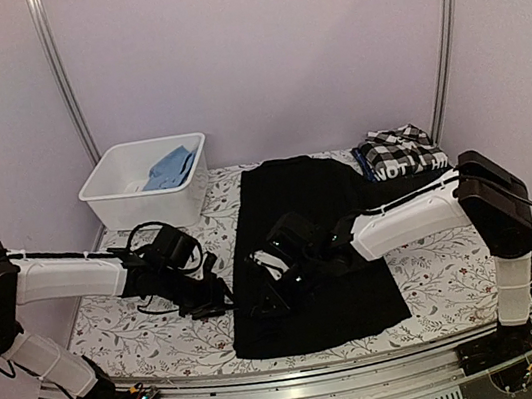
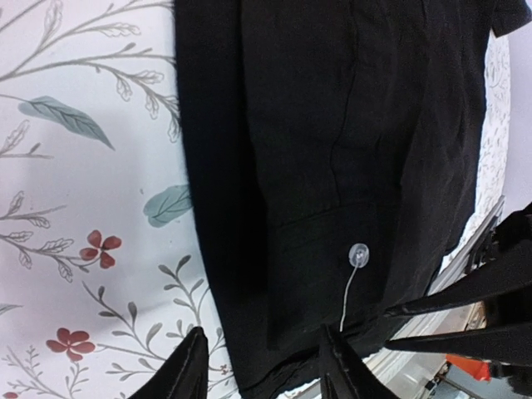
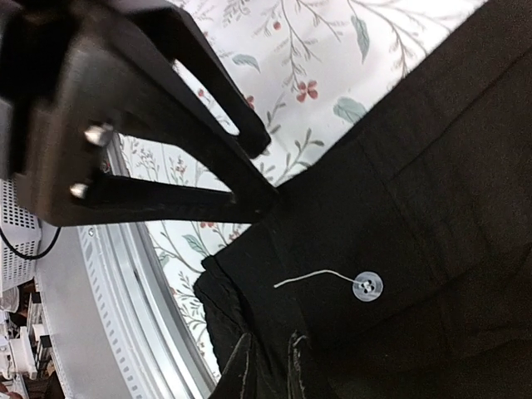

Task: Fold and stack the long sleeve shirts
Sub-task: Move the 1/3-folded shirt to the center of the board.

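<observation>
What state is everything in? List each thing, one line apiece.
black shirt: flat mid-table, folded in layers
checked shirt: folded, far right corner
lettered shirt: folded, against the checked shirt's near edge
bin: upright, far left, holding cloth
blue cloth: crumpled in the bin
left gripper: open, astride the black shirt's edge
right gripper: shut above the black shirt

From here, bare counter [image 1: 430, 275] lies open front right of the spread black shirt [image 1: 295, 190]. A white bin [image 1: 119, 197] blocks the back left corner and a folded checked pile [image 1: 395, 151] the back right. The left arm [image 1: 66, 277] and right arm [image 1: 406, 220] reach low across the middle.
</observation>
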`<move>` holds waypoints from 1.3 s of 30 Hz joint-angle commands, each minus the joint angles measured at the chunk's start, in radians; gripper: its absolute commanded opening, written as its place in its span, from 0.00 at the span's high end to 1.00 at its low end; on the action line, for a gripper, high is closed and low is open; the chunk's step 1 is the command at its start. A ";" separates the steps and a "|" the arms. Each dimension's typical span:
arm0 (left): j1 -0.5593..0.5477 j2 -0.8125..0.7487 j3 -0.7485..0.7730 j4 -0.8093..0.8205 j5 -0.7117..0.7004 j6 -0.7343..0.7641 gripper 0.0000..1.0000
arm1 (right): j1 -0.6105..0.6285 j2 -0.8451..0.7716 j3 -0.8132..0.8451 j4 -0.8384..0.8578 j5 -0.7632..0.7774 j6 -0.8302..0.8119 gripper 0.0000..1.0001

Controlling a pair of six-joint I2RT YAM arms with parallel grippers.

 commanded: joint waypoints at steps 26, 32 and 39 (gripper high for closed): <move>-0.118 0.059 -0.105 0.050 0.109 -0.122 0.70 | 0.018 -0.158 -0.124 0.033 0.200 0.011 0.76; -0.118 0.073 -0.092 0.020 0.106 -0.142 1.00 | -0.008 -0.179 -0.137 0.031 0.242 0.021 0.71; -0.066 0.032 -0.101 -0.146 0.029 -0.118 1.00 | -0.017 -0.218 -0.195 0.075 0.250 0.020 0.68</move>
